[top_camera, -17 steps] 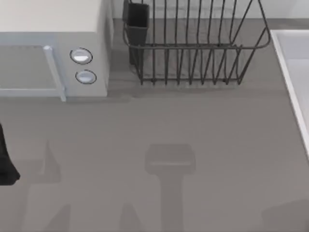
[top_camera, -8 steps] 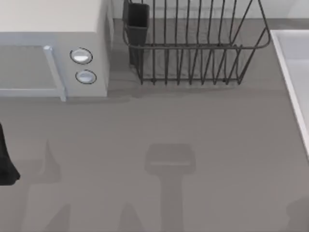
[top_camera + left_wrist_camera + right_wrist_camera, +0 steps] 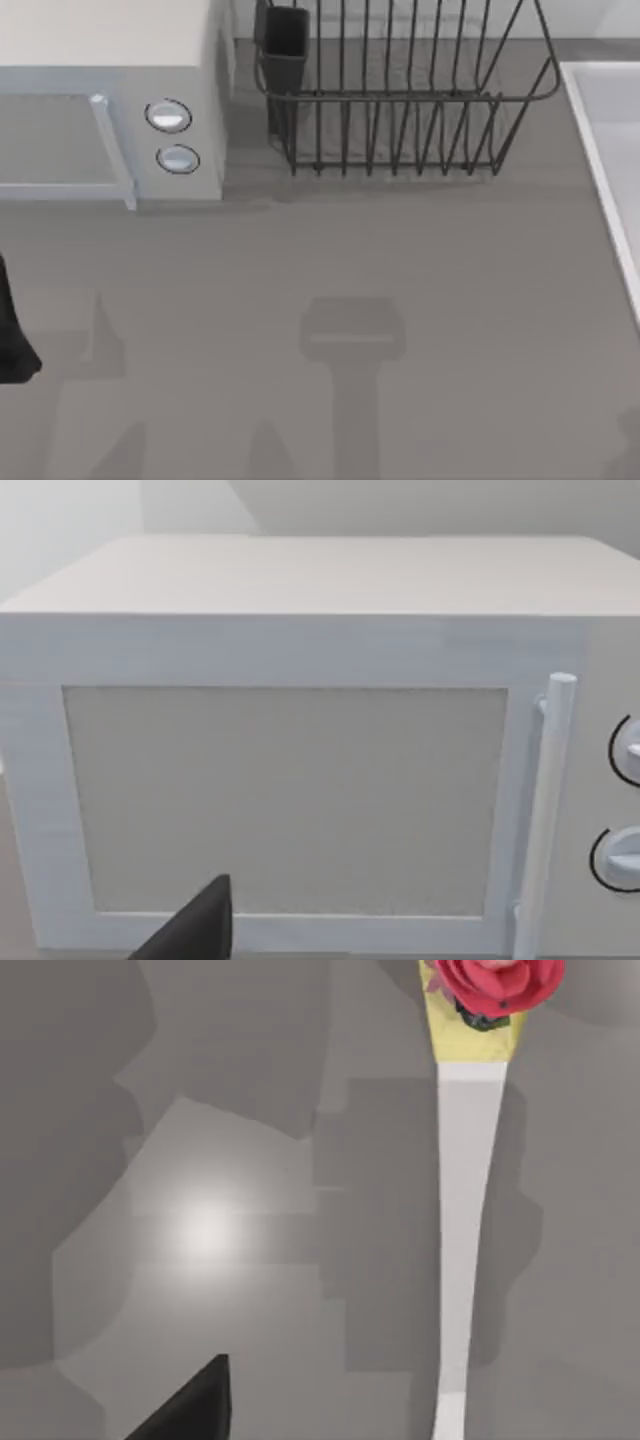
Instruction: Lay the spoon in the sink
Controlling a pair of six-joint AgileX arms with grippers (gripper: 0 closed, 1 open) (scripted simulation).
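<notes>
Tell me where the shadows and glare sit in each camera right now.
Top view: blocky arm shadows lie across the table, the clearest near the middle. Right wrist view: a bright glare spot beside the spoon, with angular shadows around its handle. Left wrist view: the microwave is evenly lit, no glare.

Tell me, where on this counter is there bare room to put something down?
The wide grey stretch in front of the microwave and the wire rack is bare, up to the sink rim at the right. The back is crowded. The left arm sits at the left edge.

microwave (image 3: 110, 120) back left | wire rack (image 3: 400, 100) right of it | sink (image 3: 610, 150) far right
</notes>
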